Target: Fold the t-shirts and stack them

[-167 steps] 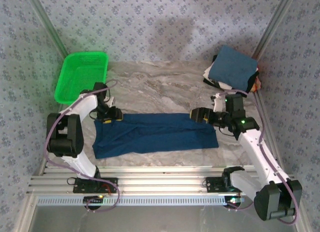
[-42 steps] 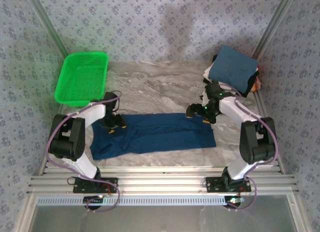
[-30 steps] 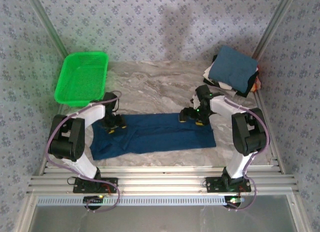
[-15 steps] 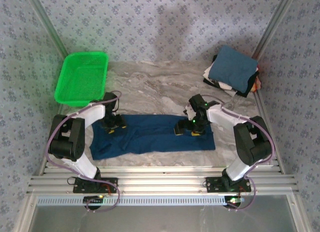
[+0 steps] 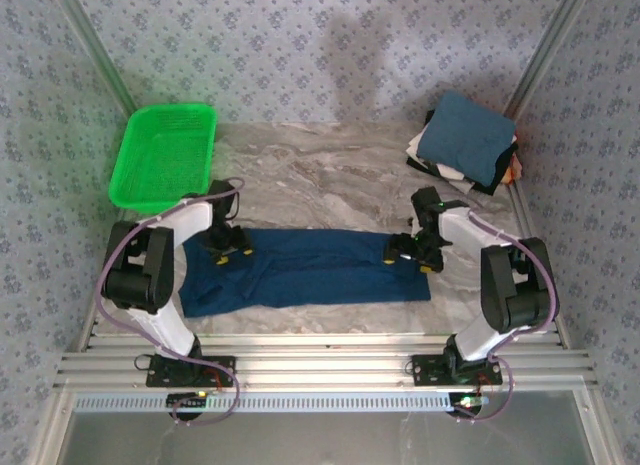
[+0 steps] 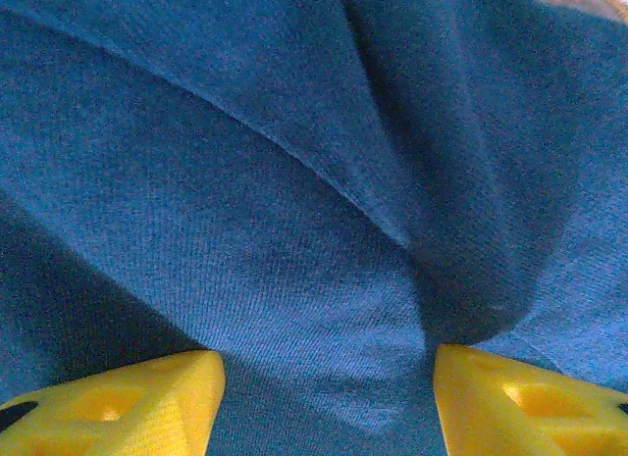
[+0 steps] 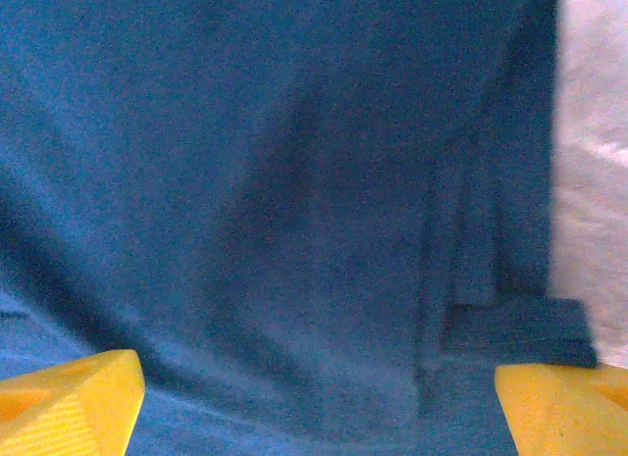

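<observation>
The dark blue shirt lies as a long folded strip on the near part of the table. The left claw rests at its left end and the right claw at its right end, both released, fingers spread over the cloth. Farther back stand a green basket on the left and a stack of folded shirts on the right.

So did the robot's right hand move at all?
Yes. The right gripper swung left across the blue t-shirt, away from the folded pile, then came back right to the shirt's end, in front of that pile.
</observation>
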